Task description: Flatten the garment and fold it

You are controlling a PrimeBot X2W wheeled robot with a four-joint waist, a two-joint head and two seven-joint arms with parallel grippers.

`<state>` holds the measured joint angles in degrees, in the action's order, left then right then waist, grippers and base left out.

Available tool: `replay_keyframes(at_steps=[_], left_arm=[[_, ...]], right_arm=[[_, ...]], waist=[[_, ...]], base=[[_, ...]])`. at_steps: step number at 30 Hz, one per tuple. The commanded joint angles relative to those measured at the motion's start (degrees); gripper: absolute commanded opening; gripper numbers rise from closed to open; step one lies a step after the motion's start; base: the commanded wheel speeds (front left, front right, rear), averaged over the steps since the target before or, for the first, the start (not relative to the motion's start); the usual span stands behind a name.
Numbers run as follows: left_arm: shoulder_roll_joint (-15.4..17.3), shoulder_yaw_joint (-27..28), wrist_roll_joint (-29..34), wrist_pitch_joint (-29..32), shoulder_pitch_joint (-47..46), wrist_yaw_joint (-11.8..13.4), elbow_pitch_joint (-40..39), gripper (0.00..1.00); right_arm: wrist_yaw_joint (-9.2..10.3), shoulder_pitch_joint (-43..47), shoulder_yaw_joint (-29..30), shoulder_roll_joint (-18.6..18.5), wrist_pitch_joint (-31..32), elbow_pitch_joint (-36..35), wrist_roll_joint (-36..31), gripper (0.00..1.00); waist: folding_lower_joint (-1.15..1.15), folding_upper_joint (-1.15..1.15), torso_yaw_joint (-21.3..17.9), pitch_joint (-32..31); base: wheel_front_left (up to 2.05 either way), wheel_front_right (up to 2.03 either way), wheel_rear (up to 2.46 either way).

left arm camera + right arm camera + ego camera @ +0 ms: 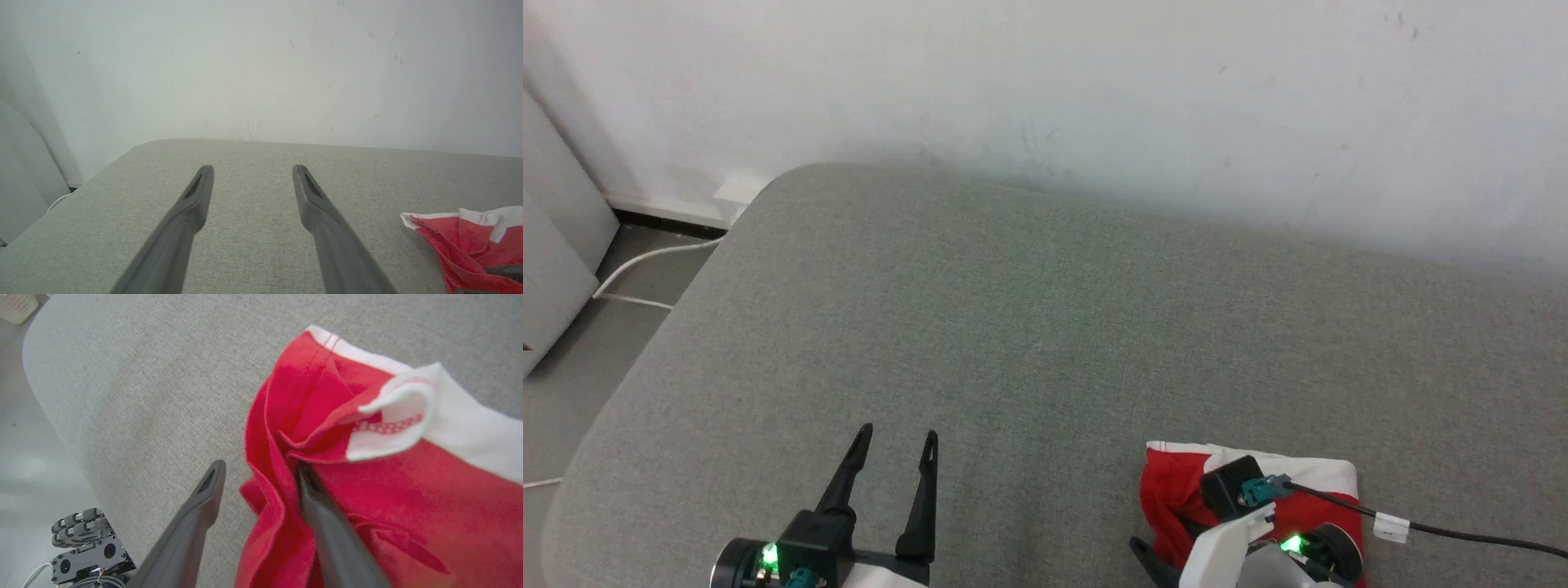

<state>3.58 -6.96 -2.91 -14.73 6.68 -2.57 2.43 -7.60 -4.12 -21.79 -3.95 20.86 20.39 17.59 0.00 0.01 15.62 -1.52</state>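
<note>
Red shorts (1174,488), white hem trim, rumpled and folded over, near right on grey bench (1013,327); white corner curled up.

The cushion (1045,327) is showing a coarse, matt grey weave out to its rounded left corner. The shorts (367,490), near its front edge, are looking like thin, soft red cloth, their smooth white trim (470,424) baring a mesh patch. The left gripper (252,168) is looking like matt dark plastic. The wall (1094,82) is showing matt, scuffed paint.
</note>
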Motion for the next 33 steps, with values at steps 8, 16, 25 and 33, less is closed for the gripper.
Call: replay_keyframes(at_steps=[8, 16, 25, 33], left_arm=[[-0.31, 0.79, 0.31, -0.27, 0.12, -0.46, 0.44, 1.00], [-0.45, 1.66, -0.77, -0.27, 0.32, -0.29, -1.20, 1.00], [-0.61, 2.17, -1.88, -0.27, 0.31, 0.32, -2.58, 1.00], [-0.66, 3.05, -2.40, -0.27, 0.77, 0.63, -3.19, 1.00]], right_arm=[[0.11, -4.59, -2.62, -3.53, -2.87, -3.98, 0.77, 1.00], [0.11, -11.99, 0.66, -13.73, -10.68, -11.93, -7.52, 1.00], [0.11, -8.30, 14.48, -17.82, -22.77, -15.78, -15.57, 1.00], [0.11, 4.79, 26.30, -9.98, -30.06, -23.13, -16.47, 1.00]], waist=[[0.00, -0.01, -3.48, -2.72], [0.00, -0.01, -8.63, -3.52], [0.00, -0.01, -13.01, -2.96], [0.00, -0.01, -14.61, -2.10]], base=[[0.00, 0.00, 0.00], [0.00, 0.00, 0.00], [0.00, 0.00, 0.00], [0.00, 0.00, 0.00]])
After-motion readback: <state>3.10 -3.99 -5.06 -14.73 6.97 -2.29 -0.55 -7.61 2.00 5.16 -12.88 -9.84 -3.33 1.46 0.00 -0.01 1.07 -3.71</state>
